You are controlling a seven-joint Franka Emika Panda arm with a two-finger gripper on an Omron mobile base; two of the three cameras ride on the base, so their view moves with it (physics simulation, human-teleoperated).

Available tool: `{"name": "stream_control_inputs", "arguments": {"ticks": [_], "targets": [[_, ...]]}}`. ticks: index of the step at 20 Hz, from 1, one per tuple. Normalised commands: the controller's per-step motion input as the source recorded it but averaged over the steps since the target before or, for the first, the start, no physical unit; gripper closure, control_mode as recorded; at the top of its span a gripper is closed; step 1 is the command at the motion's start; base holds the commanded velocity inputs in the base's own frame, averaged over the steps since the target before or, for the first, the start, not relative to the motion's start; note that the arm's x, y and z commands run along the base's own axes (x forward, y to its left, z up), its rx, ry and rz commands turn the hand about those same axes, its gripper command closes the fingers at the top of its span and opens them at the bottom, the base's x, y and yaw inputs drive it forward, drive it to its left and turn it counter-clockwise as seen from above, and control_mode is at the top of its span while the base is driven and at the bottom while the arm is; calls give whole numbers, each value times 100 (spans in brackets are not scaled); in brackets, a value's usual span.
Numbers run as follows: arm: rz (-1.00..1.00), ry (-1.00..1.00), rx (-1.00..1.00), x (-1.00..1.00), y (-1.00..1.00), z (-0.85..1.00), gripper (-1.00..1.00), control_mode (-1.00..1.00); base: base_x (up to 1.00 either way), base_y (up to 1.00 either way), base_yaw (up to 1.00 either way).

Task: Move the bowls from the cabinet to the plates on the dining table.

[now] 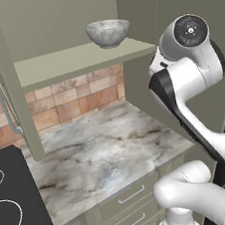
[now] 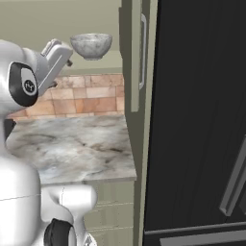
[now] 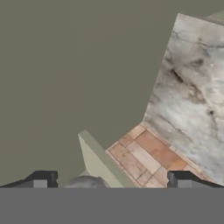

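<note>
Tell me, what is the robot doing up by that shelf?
The robot's white arm is reaching up toward the open green cabinet. A grey stone-like bowl sits on the cabinet shelf, and nothing is touching it. The gripper is open and empty, with the bowl's rim just showing between its fingertips in the hand view. Below the shelf are a brick wall and a marble worktop beside a black stove. The bowl has not been picked up yet.

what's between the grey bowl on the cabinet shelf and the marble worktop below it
In the left base view, the grey bowl sits on the cabinet shelf; between that and the worktop is brick backsplash.
</note>
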Motion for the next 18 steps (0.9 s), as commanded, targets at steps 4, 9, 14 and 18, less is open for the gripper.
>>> {"name": "stream_control_inputs", "arguments": {"ticks": [4,9,14,18], "targets": [[2,0,-9,34,0,2,-100,-100,0,0,0],[2,-1,-12,46,0,2,-100,-100,0,0,0],[4,-1,-9,39,0,16,-100,-100,0,0,0],[5,-1,-9,25,0,23,-100,-100,0,0,0]]}}
